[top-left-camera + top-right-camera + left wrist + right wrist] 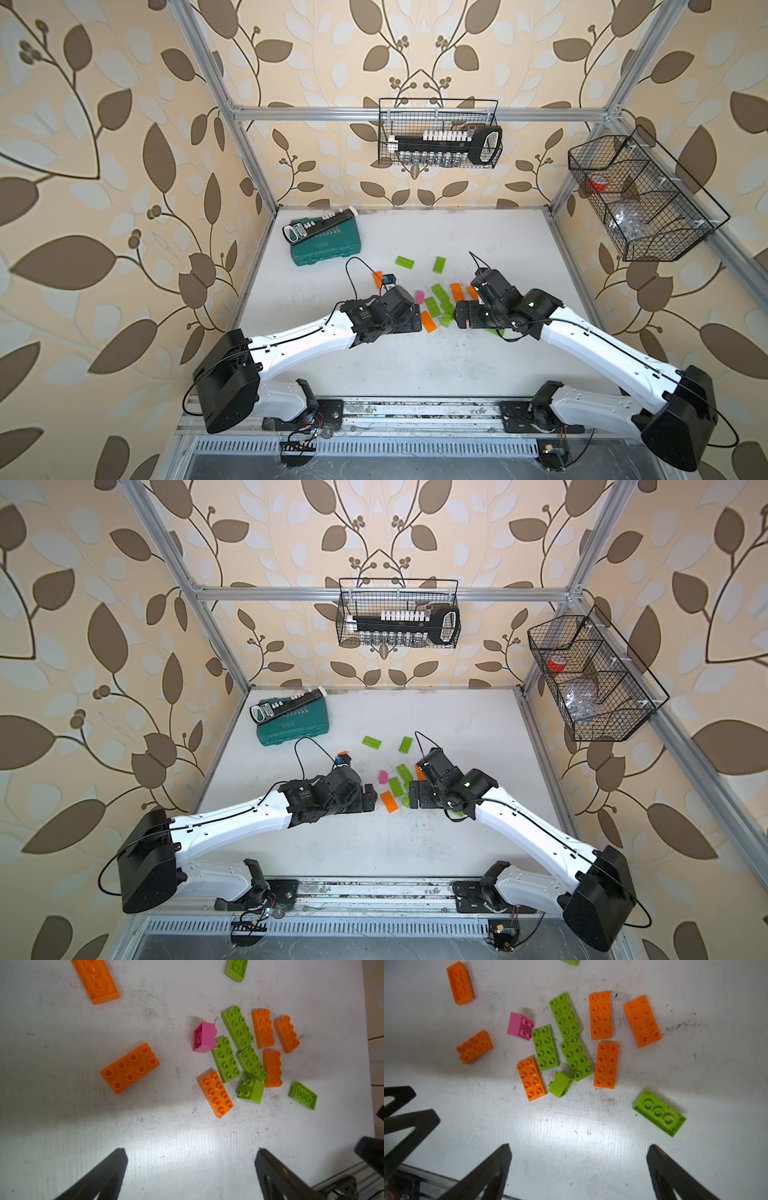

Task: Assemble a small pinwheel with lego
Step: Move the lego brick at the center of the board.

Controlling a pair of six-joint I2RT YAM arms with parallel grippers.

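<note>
loose orange and lime green studded plastic lego bricks (225, 1059) and one small pink brick (204, 1036) lie scattered on a scuffed white table (62, 1126). the black left gripper (191, 1153) and black right gripper (579, 1148) hover either side of the cluster, jaws spread wide, holding nothing.

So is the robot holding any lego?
Nothing is held. The left gripper and right gripper are open and empty; the lego bricks lie loose on the table.
</note>
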